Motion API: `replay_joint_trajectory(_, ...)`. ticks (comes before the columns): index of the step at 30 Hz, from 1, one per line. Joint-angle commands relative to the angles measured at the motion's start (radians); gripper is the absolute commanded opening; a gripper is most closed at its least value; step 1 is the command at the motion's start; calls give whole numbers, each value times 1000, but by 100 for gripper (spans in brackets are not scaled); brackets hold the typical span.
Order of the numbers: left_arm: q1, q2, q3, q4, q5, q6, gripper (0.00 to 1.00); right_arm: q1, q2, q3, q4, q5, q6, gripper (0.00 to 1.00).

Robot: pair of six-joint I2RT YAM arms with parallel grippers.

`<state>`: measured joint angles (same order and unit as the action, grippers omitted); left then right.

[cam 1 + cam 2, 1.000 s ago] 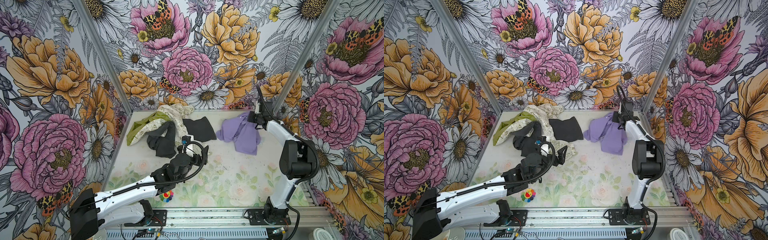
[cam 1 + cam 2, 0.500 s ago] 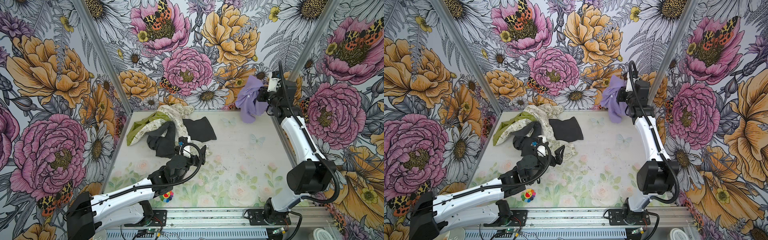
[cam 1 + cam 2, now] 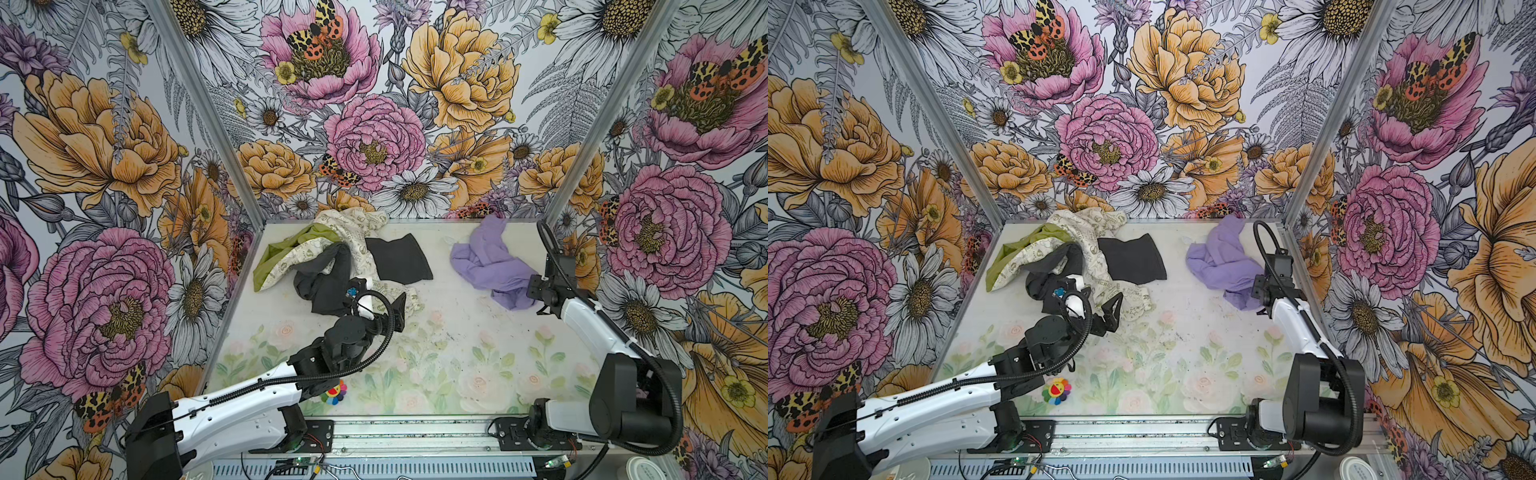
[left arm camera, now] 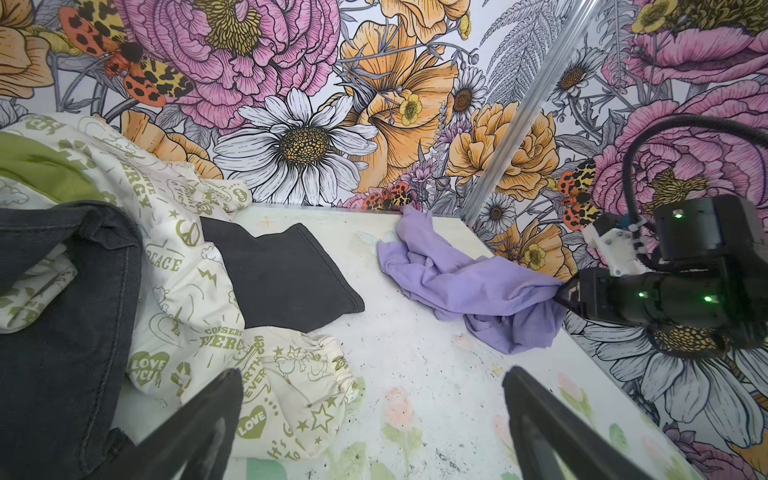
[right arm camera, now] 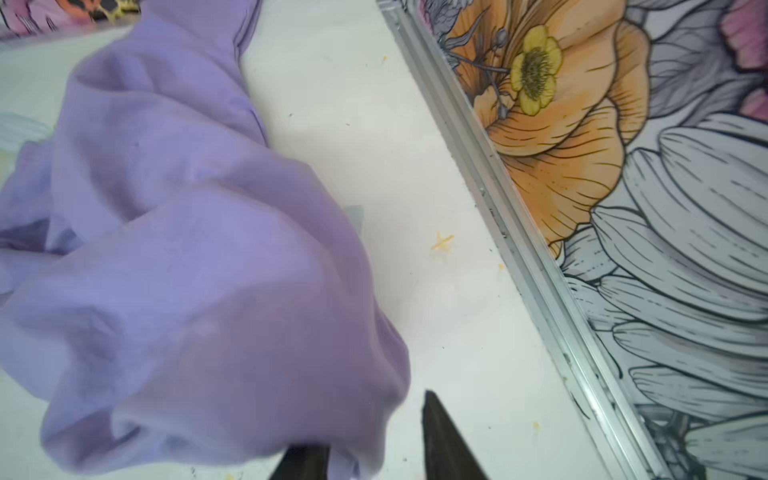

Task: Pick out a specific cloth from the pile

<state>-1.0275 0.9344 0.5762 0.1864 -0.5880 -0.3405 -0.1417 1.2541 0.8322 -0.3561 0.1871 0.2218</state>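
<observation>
The lavender cloth (image 3: 486, 266) (image 3: 1219, 266) (image 4: 478, 286) lies crumpled on the table at the back right, apart from the pile (image 3: 328, 266). My right gripper (image 3: 530, 291) (image 3: 1256, 293) sits low at the cloth's near right edge. In the right wrist view its jaws (image 5: 368, 424) stand apart, and the cloth (image 5: 187, 270) drapes over one finger while the other is bare. The pile holds olive-green, cream printed, dark grey and black pieces. My left gripper (image 3: 380, 305) (image 4: 374, 380) hovers wide open at the pile's front edge, holding nothing.
Flowered walls close in the table on three sides, with a metal rail (image 5: 519, 232) along the right wall beside the cloth. A small multicoloured flower sticker (image 3: 334, 392) lies near the front rail (image 3: 415, 432). The black cloth (image 3: 399, 257) lies flat between pile and lavender cloth.
The right gripper lifted the lavender cloth high toward the back right corner, then came down again. The cloth now lies on the table and the jaws have parted. The left arm barely shifted.
</observation>
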Motion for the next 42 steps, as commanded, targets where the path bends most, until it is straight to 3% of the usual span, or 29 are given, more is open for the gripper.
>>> replay_joint_trajectory(1,-4,-14,-15,33,-31,3,99,8,-174,3,64,-42,101,66)
replay_joint_trajectory(5,-2,-19,-17,32,-50,12,99,12,-330,14,75,-126,143,77)
replay_joint_trajectory(8,-2,-26,-25,38,-67,18,99,19,-330,56,109,-203,138,83)
replay_joint_trajectory(15,4,-49,-36,35,-82,31,99,140,-5,264,101,-327,39,88)
replay_joint_trajectory(20,6,-69,-45,19,-94,26,99,221,253,412,14,-291,-21,90)
replay_joint_trajectory(29,22,-83,-58,10,-95,21,99,228,567,544,-154,-232,-70,93)
replay_joint_trajectory(35,38,-86,-70,10,-90,8,99,218,678,557,-268,-278,-65,95)
replay_joint_trajectory(42,58,-104,-85,12,-72,-4,99,152,654,421,-282,-338,-38,95)
